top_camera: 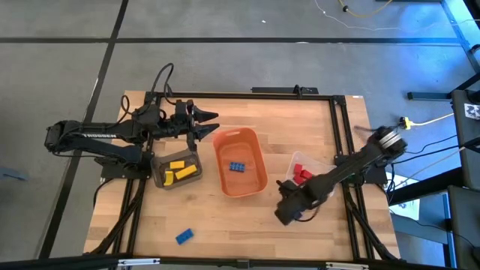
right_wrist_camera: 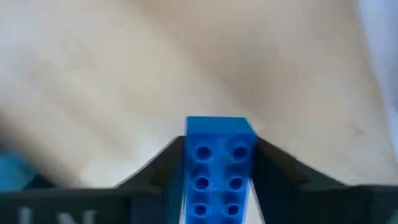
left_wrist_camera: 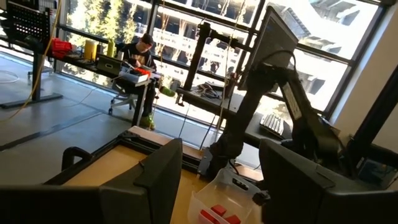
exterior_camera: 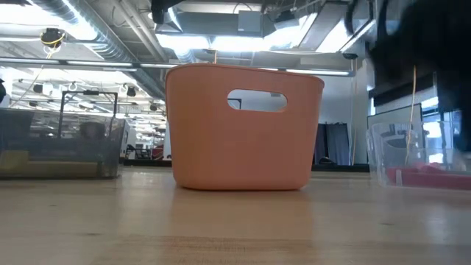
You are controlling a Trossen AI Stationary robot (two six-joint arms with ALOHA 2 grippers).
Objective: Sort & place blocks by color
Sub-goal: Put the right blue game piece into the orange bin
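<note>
Blue brick (right_wrist_camera: pixel 217 168) sits clamped between your right gripper's (right_wrist_camera: pixel 217 186) fingers, low over bare wood just beside the clear bin (top_camera: pixel 319 166) of red blocks (top_camera: pixel 301 175). Your left gripper (top_camera: pixel 206 124) hangs with fingers spread, high up beside the orange tub (top_camera: pixel 225 176), yellow blocks (top_camera: pixel 182 170) binned beneath its wrist.
</note>
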